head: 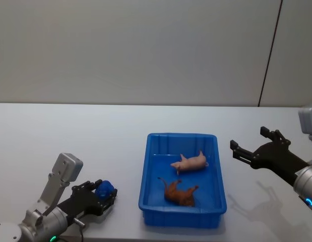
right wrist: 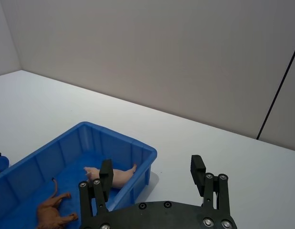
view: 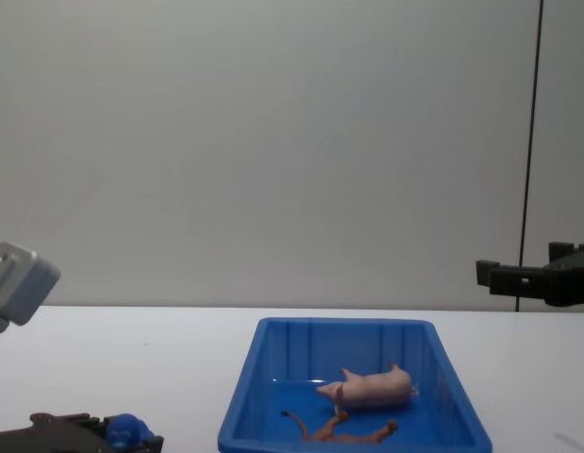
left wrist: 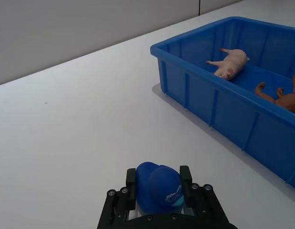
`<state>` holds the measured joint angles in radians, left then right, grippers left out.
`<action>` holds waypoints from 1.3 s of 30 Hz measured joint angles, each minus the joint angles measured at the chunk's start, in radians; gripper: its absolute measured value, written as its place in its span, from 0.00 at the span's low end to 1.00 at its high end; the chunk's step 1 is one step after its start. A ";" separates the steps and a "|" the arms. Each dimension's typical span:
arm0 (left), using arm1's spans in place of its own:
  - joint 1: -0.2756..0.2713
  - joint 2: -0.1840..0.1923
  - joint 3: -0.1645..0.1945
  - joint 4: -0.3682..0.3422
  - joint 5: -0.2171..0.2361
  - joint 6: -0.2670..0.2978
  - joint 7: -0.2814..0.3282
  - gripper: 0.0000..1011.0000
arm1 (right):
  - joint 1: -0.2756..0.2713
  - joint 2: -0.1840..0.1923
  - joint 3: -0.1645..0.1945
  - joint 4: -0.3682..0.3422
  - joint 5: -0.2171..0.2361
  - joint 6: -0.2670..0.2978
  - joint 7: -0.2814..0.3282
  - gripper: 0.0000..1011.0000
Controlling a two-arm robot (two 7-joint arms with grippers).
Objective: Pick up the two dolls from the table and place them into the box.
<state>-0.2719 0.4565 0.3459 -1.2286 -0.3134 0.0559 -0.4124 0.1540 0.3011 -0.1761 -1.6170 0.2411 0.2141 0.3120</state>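
Observation:
Both dolls lie on their sides inside the blue box (head: pixel 181 135): the pale pink pig (head: pixel 191 163) toward the far end and the brown long-tailed animal (head: pixel 180 193) nearer me. My right gripper (head: pixel 249 139) hovers open and empty to the right of the box, above the table. My left gripper (head: pixel 103 194) rests low near the table's front left, shut on a small rounded blue toy (left wrist: pixel 159 188). In the right wrist view the pig (right wrist: pixel 116 176) and the brown animal (right wrist: pixel 52 212) lie in the box (right wrist: pixel 114 136) beyond the open fingers (right wrist: pixel 106 172).
The white table (head: pixel 70 136) stretches wide to the left of and behind the box. A plain grey wall stands behind it, with a thin dark vertical line (head: pixel 269 55) at the right.

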 joint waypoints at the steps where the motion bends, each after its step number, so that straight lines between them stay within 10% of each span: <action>1: -0.001 0.000 0.000 0.000 0.001 0.002 -0.001 0.53 | 0.000 0.000 0.000 0.000 0.000 0.000 0.000 0.99; 21: -0.036 0.013 -0.024 -0.127 0.077 0.032 0.014 0.41 | 0.000 0.000 0.000 0.000 0.000 0.000 0.000 0.99; 39: -0.185 -0.139 0.059 -0.033 0.154 -0.049 -0.082 0.35 | 0.000 0.000 0.000 0.000 0.000 0.000 0.000 0.99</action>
<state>-0.4572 0.3177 0.4050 -1.2616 -0.1589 0.0069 -0.4941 0.1540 0.3011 -0.1760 -1.6171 0.2412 0.2140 0.3120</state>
